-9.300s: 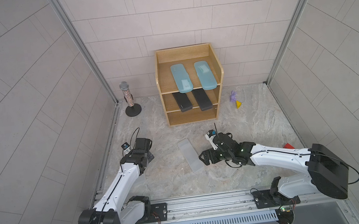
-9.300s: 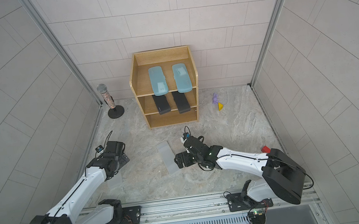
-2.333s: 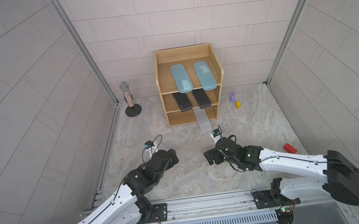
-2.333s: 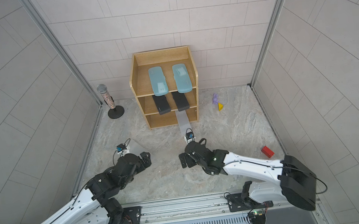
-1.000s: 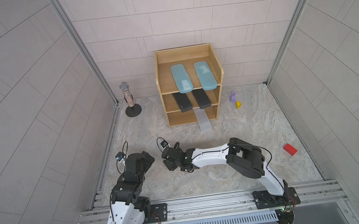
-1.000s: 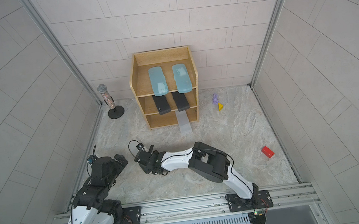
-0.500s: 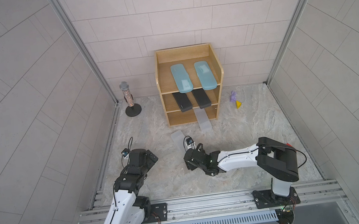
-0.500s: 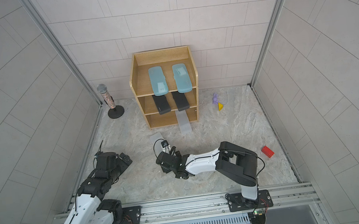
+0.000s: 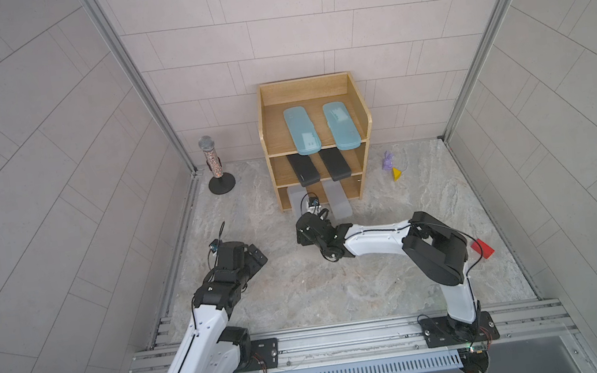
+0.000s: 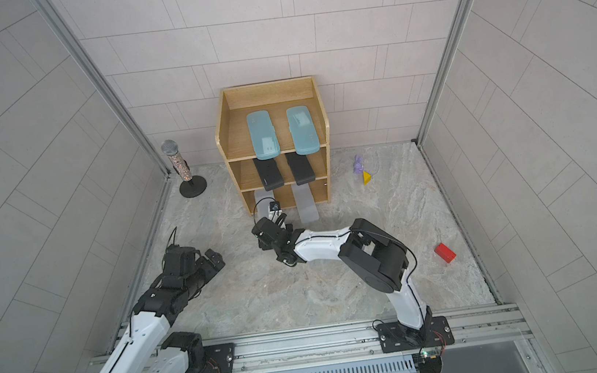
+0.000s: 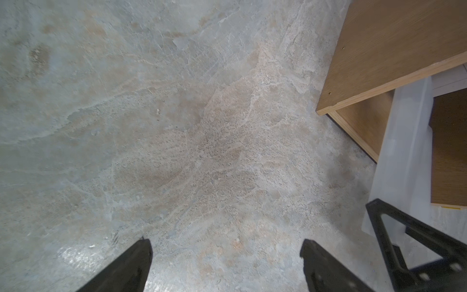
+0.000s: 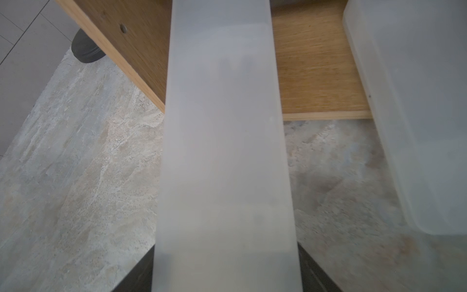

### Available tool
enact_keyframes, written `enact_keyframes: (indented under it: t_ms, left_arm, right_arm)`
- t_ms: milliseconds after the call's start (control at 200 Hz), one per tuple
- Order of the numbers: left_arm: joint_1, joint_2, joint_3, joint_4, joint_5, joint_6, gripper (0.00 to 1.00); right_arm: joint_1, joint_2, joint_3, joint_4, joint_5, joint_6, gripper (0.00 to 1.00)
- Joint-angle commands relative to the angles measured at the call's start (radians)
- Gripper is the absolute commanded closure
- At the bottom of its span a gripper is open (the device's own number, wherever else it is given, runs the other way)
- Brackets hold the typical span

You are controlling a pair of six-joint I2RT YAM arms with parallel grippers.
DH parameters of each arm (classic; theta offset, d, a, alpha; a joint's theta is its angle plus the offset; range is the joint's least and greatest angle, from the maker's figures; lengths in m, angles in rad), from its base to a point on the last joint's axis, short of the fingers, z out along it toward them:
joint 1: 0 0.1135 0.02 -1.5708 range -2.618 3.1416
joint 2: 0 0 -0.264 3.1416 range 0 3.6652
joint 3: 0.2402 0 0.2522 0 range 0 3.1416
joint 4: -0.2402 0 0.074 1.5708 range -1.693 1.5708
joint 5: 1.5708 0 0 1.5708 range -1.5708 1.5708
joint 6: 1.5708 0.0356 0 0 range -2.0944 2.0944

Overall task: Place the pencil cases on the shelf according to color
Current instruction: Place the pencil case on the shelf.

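Stone counter [image 9: 301,290] carries a wooden shelf [image 9: 271,152] against the back wall. Top tier has two blue cases [image 9: 302,135] [image 9: 341,125] side by side. Middle tier has two black cases [image 9: 302,169] [image 9: 334,164]. Bottom tier has one frosted case [image 9: 337,198], its near end sticking out over the counter. The right tool [image 9: 309,215] pinches the second frosted case [image 12: 222,151] at its near end. That case's far end pokes into the bottom tier beside the first; cannot tell if it rests there. Left tool [image 11: 227,263] is spread wide over bare counter, holding nothing.

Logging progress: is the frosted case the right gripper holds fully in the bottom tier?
Partly in. The frosted case reaches into the shelf; its near end sticks out, in the right gripper.
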Motion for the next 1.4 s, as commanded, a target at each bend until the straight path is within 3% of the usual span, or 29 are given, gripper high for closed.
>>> enact_keyframes:
  t_ms: [0, 360, 545, 665, 966, 1396]
  left_arm:
    - [-0.005, 0.019, 0.02, 0.024, -0.002, 0.033, 0.0]
    - [-0.004, 0.06, 0.03, 0.049, 0.022, 0.106, 0.0]
    - [-0.005, 0.069, 0.034, 0.054, 0.038, 0.111, 0.0]
    - [-0.005, 0.067, 0.031, 0.056, 0.036, 0.116, 0.0]
    - [-0.005, 0.047, 0.031, 0.025, 0.018, 0.109, 0.0]
    - [-0.01, -0.056, 0.037, -0.038, -0.014, 0.048, 0.0]
  right_arm:
    - [-0.014, 0.077, 0.102, -0.073, 0.054, 0.024, 0.66]
    - [-0.065, 0.235, 0.361, -0.231, 0.109, 0.019, 0.55]
    - [-0.099, 0.279, 0.409, -0.259, 0.066, 0.011, 0.27]
    - [-0.1, 0.268, 0.405, -0.263, 0.052, -0.008, 0.17]
    - [-0.071, 0.173, 0.273, -0.203, 0.027, -0.025, 0.0]
    - [0.022, -0.074, -0.004, -0.107, 0.061, -0.07, 0.0]
